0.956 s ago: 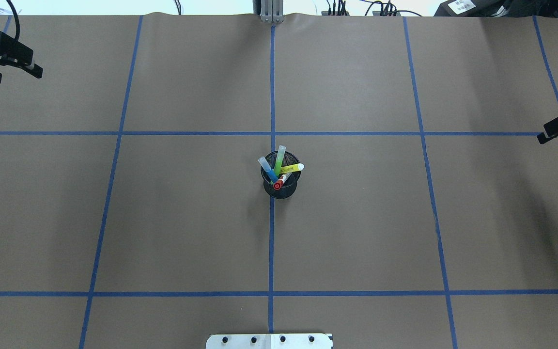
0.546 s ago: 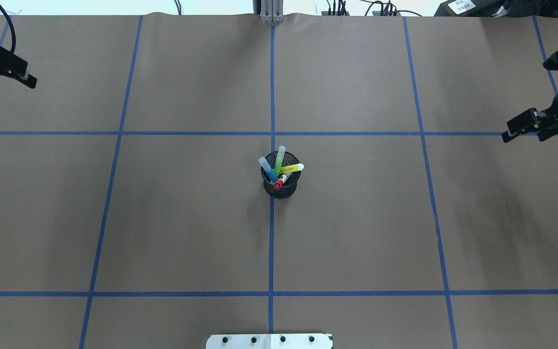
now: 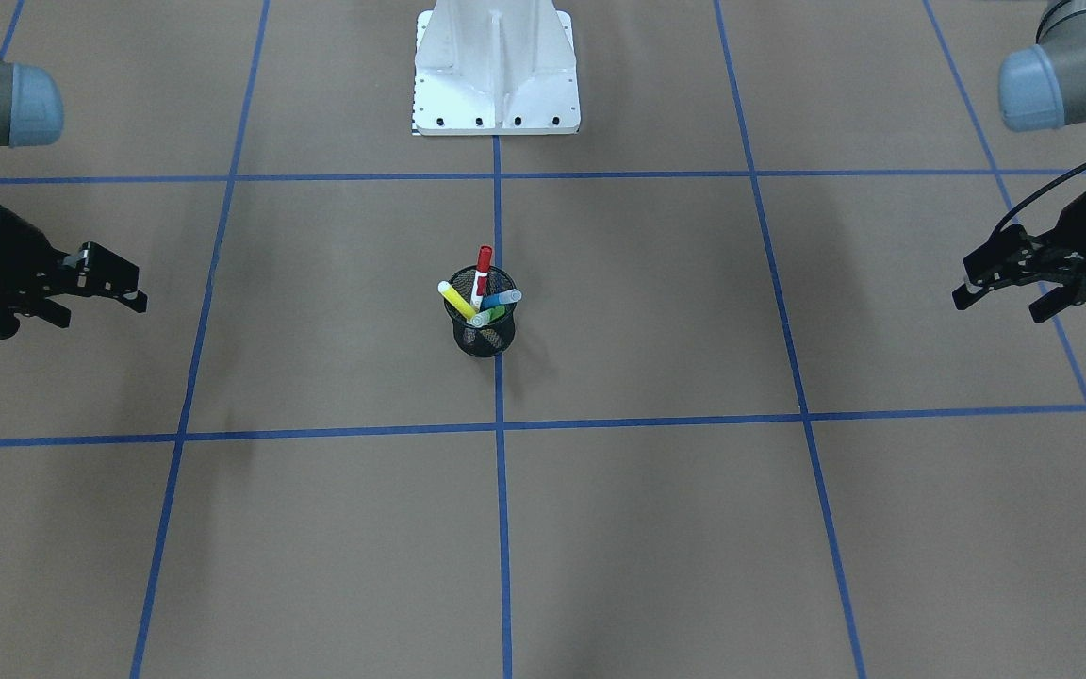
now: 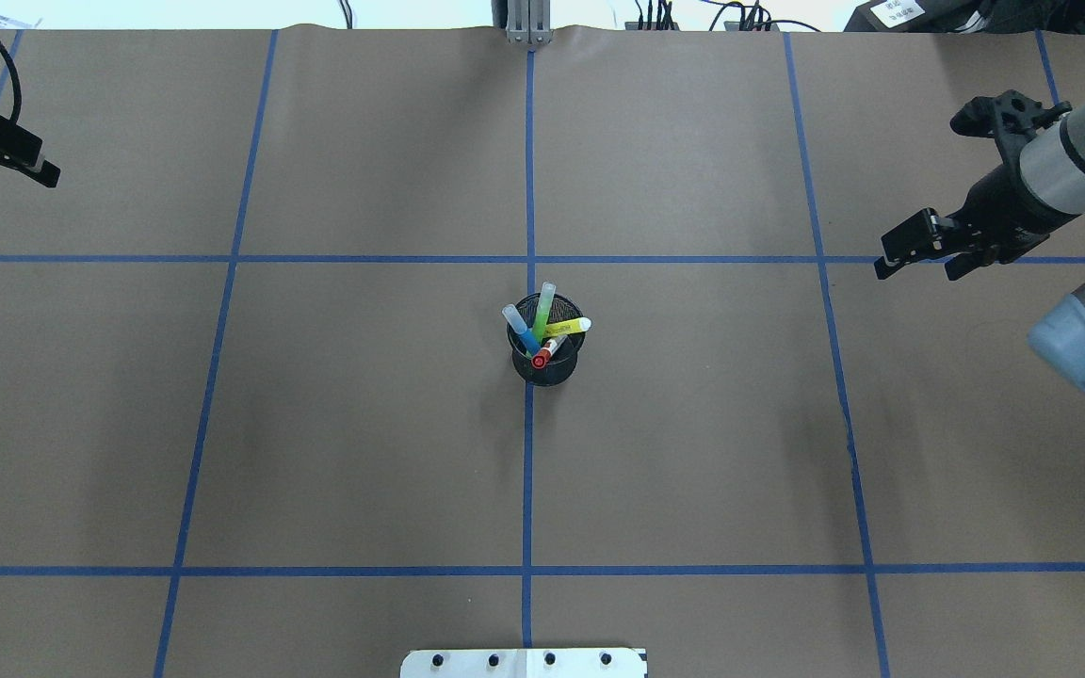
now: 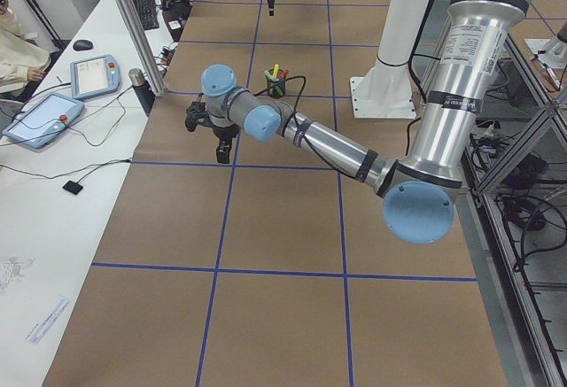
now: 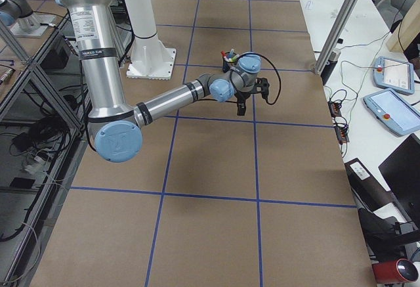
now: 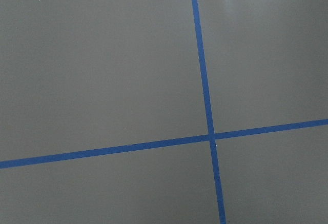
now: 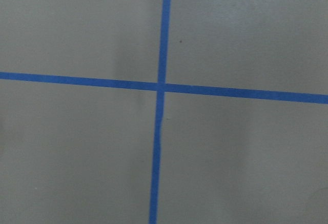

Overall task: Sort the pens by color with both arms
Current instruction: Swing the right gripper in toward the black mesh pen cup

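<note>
The jaws of the right gripper (image 4: 915, 271) and the left gripper (image 4: 11, 177) are spread, with nothing between them. The approach is judged to be in hand. Well beyond both, midway between them, the pens (image 4: 543, 313) are stood in the mesh cup (image 4: 547, 373); next, one must be reached and pinched.

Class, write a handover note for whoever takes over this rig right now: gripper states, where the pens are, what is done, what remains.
Left gripper: open, empty, far from the cup.
Right gripper: open, empty, also well clear of it.
Blue pen, red-capped pen, green pen, yellow pen: all standing in the mesh cup.
Done: nothing sorted.
Left: pull out every pen and sort by colour.
</note>
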### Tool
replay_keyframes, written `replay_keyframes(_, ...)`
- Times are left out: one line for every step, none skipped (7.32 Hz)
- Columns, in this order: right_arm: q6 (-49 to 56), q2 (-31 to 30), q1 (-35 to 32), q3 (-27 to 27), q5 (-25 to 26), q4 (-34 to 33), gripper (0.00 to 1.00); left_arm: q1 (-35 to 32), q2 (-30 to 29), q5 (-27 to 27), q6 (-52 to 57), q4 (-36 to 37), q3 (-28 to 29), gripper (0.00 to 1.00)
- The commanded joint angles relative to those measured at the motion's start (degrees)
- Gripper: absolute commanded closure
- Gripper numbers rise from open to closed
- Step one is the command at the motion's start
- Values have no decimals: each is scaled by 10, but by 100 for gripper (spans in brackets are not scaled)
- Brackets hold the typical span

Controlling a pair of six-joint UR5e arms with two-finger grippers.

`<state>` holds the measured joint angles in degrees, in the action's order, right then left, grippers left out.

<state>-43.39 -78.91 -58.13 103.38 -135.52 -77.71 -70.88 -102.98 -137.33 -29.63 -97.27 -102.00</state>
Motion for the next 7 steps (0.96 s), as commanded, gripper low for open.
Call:
replay_keyframes(-67,44,36,4,18,-2,1,-1,13,0,32,-1,2,0)
replay_keyframes(-111,70,66,4,43,-2,1,-1,17,0,35,-1,2,0)
replay_keyframes(-155,104,109,2,81,-2,1,-1,17,0,36,-1,4,0)
replay_keyframes(-186,127,139,0,109,-5,1,-1,17,0,35,-1,3,0)
replay_keyframes(-213,143,152,0,121,-7,1,-1,17,0,35,-1,3,0)
replay_keyframes(-247,164,171,-4,140,-9,1,-1,18,0,35,-2,2,0)
replay_keyframes(-268,188,190,-5,165,-24,1,-1,20,0,35,-2,2,0)
